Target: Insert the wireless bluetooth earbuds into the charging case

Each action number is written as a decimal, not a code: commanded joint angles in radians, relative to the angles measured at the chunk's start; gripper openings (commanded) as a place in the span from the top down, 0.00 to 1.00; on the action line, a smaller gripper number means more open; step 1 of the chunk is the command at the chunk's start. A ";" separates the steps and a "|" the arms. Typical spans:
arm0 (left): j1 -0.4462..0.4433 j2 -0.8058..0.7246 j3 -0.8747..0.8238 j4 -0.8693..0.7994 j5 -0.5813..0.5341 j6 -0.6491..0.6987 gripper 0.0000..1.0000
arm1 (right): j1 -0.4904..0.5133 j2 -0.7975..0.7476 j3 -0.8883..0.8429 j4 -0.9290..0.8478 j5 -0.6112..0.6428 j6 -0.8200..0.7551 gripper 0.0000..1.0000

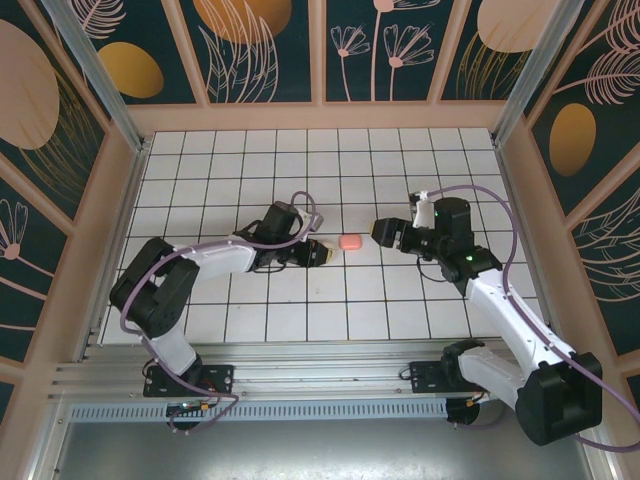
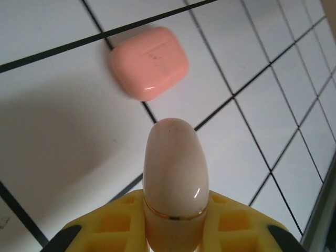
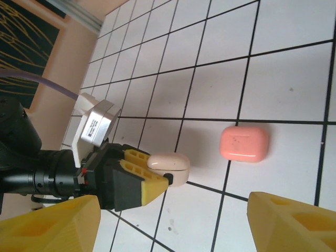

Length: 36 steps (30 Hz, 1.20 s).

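My left gripper (image 1: 316, 254) is shut on a cream oval charging case (image 1: 322, 252) with a thin gold seam, its lid closed. In the left wrist view the case (image 2: 176, 173) sticks out forward from between the yellow fingers (image 2: 236, 223). In the right wrist view the case (image 3: 169, 167) hangs just above the tiles. A salmon-pink rounded block (image 1: 349, 242) lies on the tiles just right of it, between the two grippers (image 2: 149, 63) (image 3: 244, 143). My right gripper (image 1: 380, 232) stands open right of the block, its yellow fingers (image 3: 294, 223) wide apart with nothing between them. The earbuds are out of view.
White tiled floor (image 1: 300, 160) with black grid lines, walled by patterned panels at the back and sides. An aluminium rail (image 1: 300, 385) runs along the near edge by the arm bases.
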 commanded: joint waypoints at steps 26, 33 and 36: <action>0.415 -0.428 -0.161 0.075 -0.823 0.052 0.01 | -0.309 -0.172 -0.422 0.496 0.595 -0.202 0.01; 0.471 -0.499 -0.516 0.625 -1.140 0.209 0.01 | -0.387 -0.105 -0.665 1.005 0.671 -0.267 0.01; 0.477 -0.376 -0.615 0.891 -1.130 0.260 0.01 | -0.440 0.002 -0.652 1.112 0.578 -0.298 0.01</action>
